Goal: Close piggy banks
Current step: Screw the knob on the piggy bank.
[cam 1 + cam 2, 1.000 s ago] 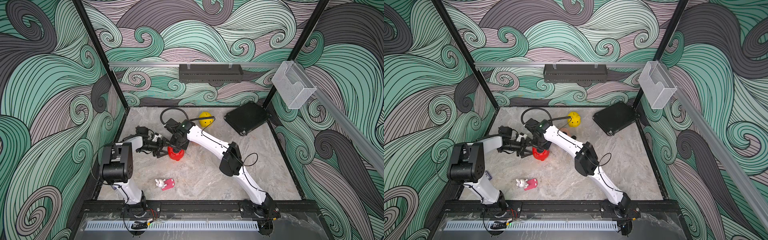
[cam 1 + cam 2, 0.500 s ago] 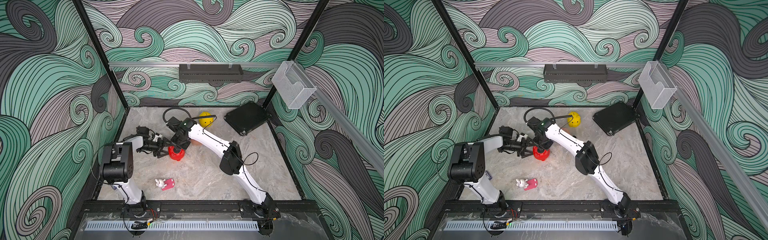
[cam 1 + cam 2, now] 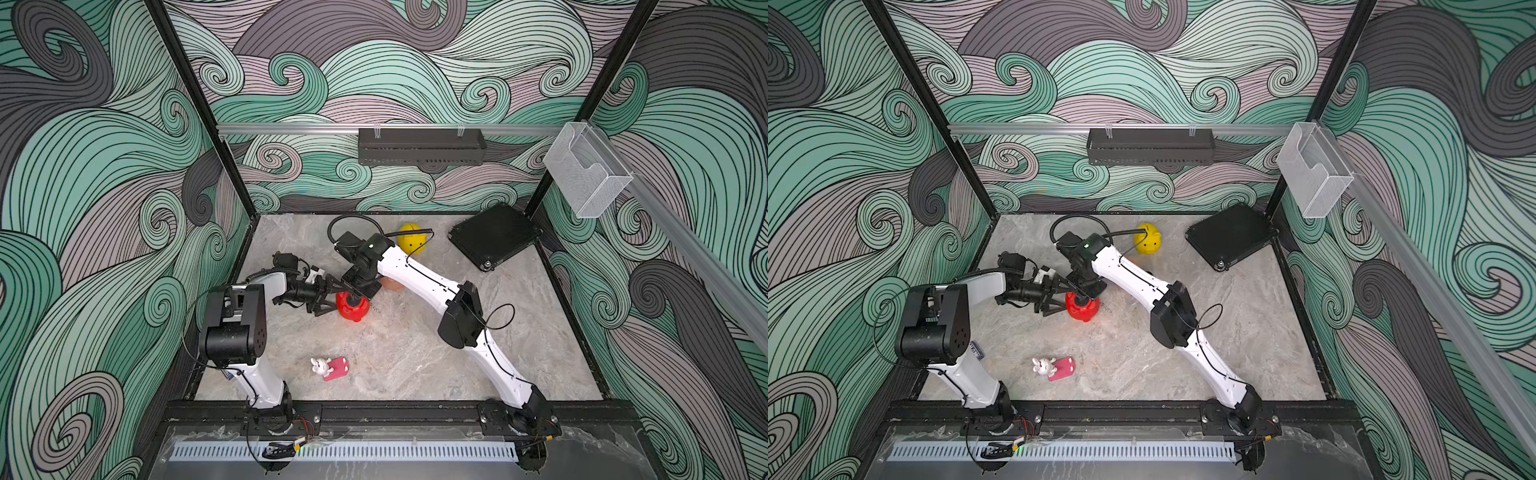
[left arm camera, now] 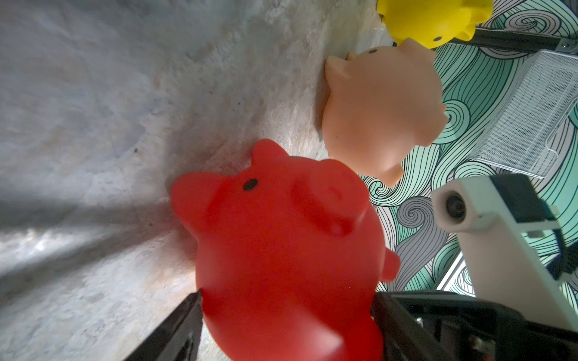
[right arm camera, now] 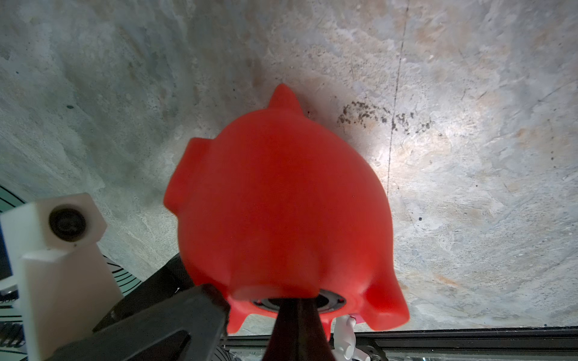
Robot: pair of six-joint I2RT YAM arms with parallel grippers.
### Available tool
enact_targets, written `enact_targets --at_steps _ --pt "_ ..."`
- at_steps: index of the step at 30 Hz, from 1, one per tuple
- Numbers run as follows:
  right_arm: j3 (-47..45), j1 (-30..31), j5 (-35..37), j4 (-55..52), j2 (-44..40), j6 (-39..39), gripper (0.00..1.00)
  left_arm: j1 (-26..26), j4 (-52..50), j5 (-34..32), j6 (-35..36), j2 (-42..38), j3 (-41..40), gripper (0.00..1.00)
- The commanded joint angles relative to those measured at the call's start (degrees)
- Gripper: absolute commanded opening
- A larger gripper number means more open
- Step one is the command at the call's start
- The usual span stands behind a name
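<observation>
Left gripper (image 3: 331,298) clamps red pig (image 3: 355,311); closed right gripper (image 5: 297,312) presses its belly (peach pig (image 4: 378,112) beside).

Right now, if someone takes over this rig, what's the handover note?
Left pincer: closed on the red pig, a finger on each side.
Right pincer: shut, tips at the red pig's belly hole; a dark ring shows there, seal unclear.
Peach pig sits beside it under the right arm; yellow pig farther back; their bellies are hidden.
Done: nothing confirmed. Left: finish red, then check peach and yellow.
</observation>
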Motion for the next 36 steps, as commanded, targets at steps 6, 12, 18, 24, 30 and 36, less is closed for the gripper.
enact_targets --at_steps 6,12,18,24,30,36 --pt "-0.2 -0.4 -0.4 -4.1 1.3 0.6 0.0 -0.9 -3.5 -5.2 1.5 1.4 0.1 0.81" --pt "0.5 -0.6 -0.9 -4.1 1.2 0.7 0.0 -0.9 -3.6 -5.3 1.5 1.6 0.3 0.81" --pt "0.0 -0.7 -0.2 -4.1 0.4 0.3 0.0 -0.9 -3.7 -5.3 1.7 1.6 0.3 0.81" --pt "1.5 -0.7 0.9 -4.1 0.1 -1.1 0.0 -0.9 -3.8 -5.3 1.7 1.6 0.5 0.81" --pt "1.3 -0.7 2.4 -4.2 -1.0 -2.7 0.02 -0.9 -3.9 -5.6 1.9 1.6 0.6 0.81" --pt "1.4 -0.6 3.6 -4.2 -2.0 -3.5 0.06 -0.9 -4.3 -6.2 2.1 1.7 0.9 0.82"
